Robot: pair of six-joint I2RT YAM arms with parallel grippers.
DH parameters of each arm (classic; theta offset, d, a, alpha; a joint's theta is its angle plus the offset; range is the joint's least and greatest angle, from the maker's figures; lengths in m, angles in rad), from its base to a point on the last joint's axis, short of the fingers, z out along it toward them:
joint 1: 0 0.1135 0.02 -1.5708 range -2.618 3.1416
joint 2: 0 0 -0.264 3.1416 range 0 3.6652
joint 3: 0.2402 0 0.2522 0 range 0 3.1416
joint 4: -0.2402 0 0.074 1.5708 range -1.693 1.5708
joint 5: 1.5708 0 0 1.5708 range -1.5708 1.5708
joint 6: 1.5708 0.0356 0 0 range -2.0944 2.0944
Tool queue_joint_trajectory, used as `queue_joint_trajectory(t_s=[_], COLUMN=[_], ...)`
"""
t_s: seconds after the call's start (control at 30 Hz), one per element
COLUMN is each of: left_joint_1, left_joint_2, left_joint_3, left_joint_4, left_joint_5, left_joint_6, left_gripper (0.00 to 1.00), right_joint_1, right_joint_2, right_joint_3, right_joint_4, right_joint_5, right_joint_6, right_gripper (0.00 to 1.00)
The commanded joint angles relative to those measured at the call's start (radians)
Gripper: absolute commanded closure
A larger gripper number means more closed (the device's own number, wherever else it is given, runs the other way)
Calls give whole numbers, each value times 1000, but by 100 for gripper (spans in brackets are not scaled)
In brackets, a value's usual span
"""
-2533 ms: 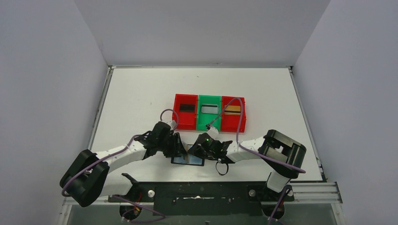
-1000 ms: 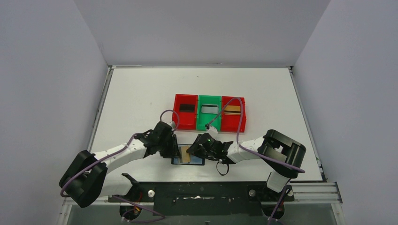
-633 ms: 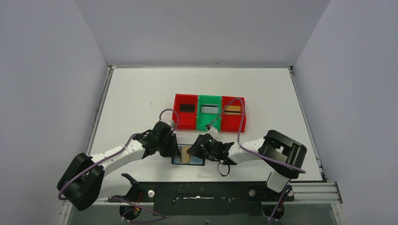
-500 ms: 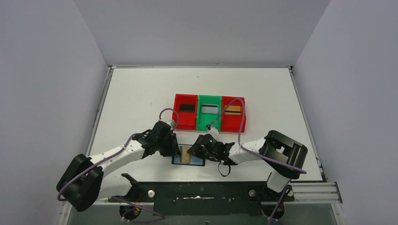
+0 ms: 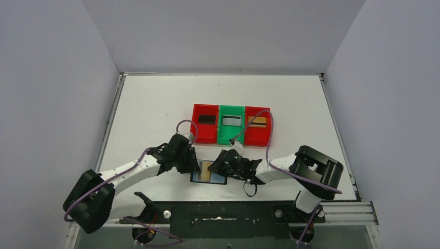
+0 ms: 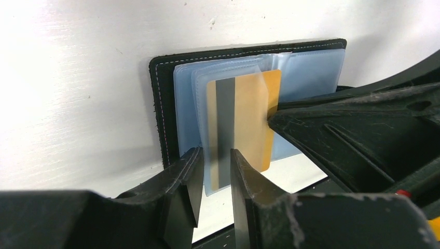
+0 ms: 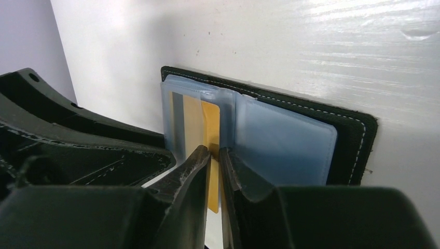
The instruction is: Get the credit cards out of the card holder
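Tightly, right fingers (image 7: 193,179) pinch card (image 7: 210,124); left fingers (image 6: 186,182) straddle card holder (image 6: 165,111) edge.

3 trays (image 5: 228,134) (red, grn, red) mid white tbl (image 5: 155,104).

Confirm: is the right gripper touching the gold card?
Touching. Right wrist view shows the right gripper closed on the edge of the gold card, no gap.

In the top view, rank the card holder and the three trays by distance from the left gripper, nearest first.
1. The card holder, straddled by the left gripper.
2. The left red tray, beyond it, slightly right.
3. The green tray, mid-row.
4. The right red tray, at the row's far end.
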Motion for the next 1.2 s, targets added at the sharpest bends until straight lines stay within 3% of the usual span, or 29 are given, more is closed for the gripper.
queue_joint_trajectory(t_s=[0.0, 0.77, 0.97, 1.17], left_joint_1=[-4, -7, -19, -26], left_joint_2=[8, -43, -63, 22], left_joint_3=[35, 71, 62, 27], left_joint_4=[22, 7, 114, 166], left_joint_5=[2, -13, 66, 120], left_joint_6=[14, 15, -6, -6], left_gripper=[74, 74, 73, 72], right_joint_1=[-2, -5, -8, -11], right_joint_2=[-55, -93, -78, -65], right_joint_3=[-12, -46, -29, -20], right_joint_4=[76, 19, -20, -31], right_joint_5=[9, 66, 61, 50], right_joint_6=[14, 55, 58, 58], right_gripper=[86, 97, 97, 97])
